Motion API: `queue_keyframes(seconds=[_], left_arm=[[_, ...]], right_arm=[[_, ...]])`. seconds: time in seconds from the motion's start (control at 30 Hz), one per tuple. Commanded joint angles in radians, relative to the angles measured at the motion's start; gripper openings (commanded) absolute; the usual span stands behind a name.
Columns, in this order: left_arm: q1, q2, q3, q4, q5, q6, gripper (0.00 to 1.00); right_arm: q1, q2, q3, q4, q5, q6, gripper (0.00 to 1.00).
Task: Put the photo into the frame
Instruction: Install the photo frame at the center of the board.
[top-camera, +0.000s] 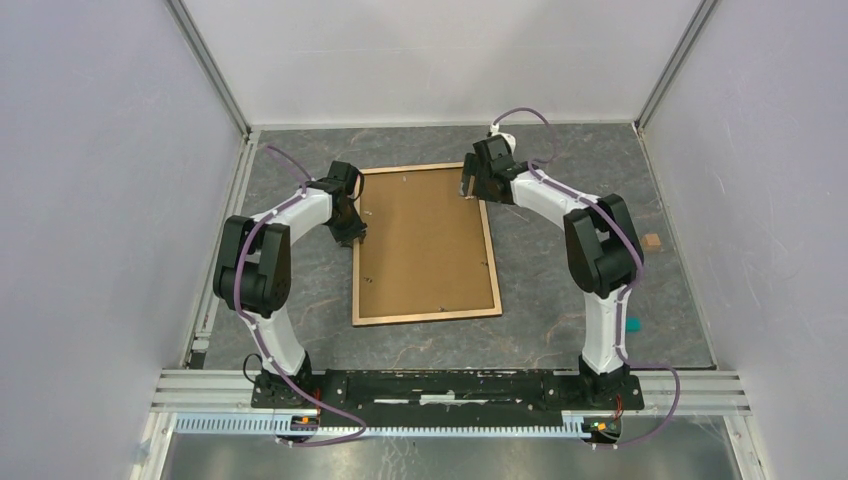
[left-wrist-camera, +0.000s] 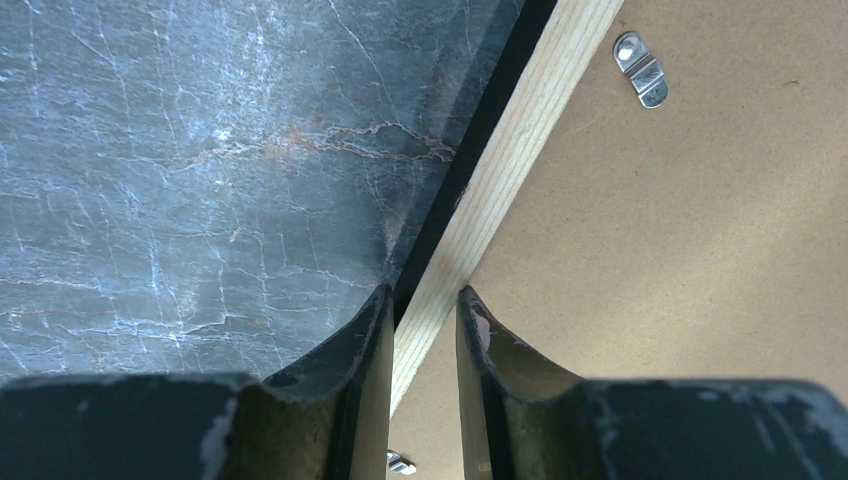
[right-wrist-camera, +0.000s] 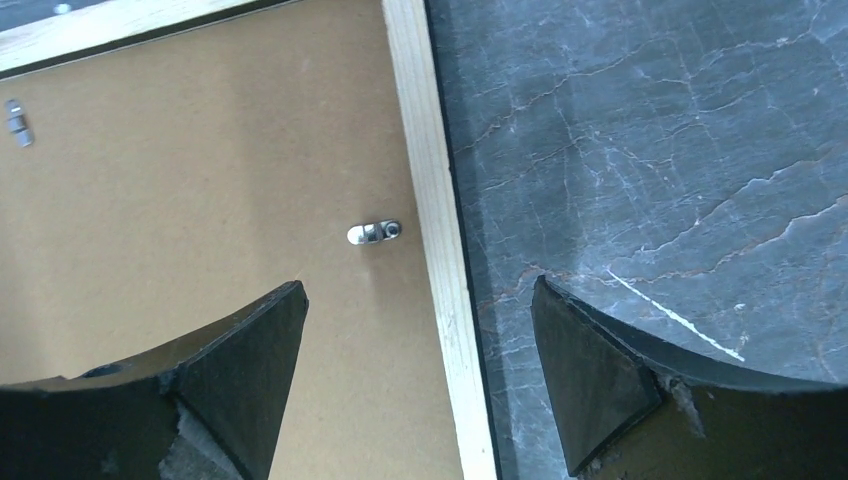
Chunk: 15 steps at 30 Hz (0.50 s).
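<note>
Narrowed, my left gripper (left-wrist-camera: 423, 292) straddles the left rail of the large, thin-railed rectangular picture frame (top-camera: 428, 314). That frame lies flat on the grey marbled table (top-camera: 560, 300) with its light tan wooden back upward and a black edge showing underneath. Whether my pads truly pinch the rail or only sit just beside it, I cannot tell. My right gripper (right-wrist-camera: 420, 285) hangs spread wide over the right rail near the far right corner, holding nothing. A flat brown fibreboard backing board (top-camera: 425, 240) fills the frame's opening, with small silver metal turn clips (right-wrist-camera: 374, 233) on it near the rails. As for the photo, I see it nowhere: not on the table, not in either gripper. I judge it either lies beneath the board, in which case little remains beyond securing the clips, or it is out of view and the board must come out first; these views cannot settle it. Nor can I make out whether the clips are latched under the rails. The frame's front face is hidden against the table, and my own arms cover parts of both side rails from above.
</note>
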Motion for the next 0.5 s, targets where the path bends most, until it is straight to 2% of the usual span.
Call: queue_keyframes(seconds=[0.0,0.17,0.47], left_arm=[[0.002,0.024,-0.021,-0.031,0.014,0.001,0.2],[0.003,0.027,-0.016,-0.031,0.023,0.0,0.2],[0.003,0.027,-0.018,-0.031,0.022,-0.003,0.2]], right_arm=[[0.006,0.053,0.094,-0.03,0.097,0.073,0.88],[0.005,0.139,0.181,-0.054,0.12,0.074,0.84],[0.008,0.197,0.191,-0.058,0.124,0.06,0.78]])
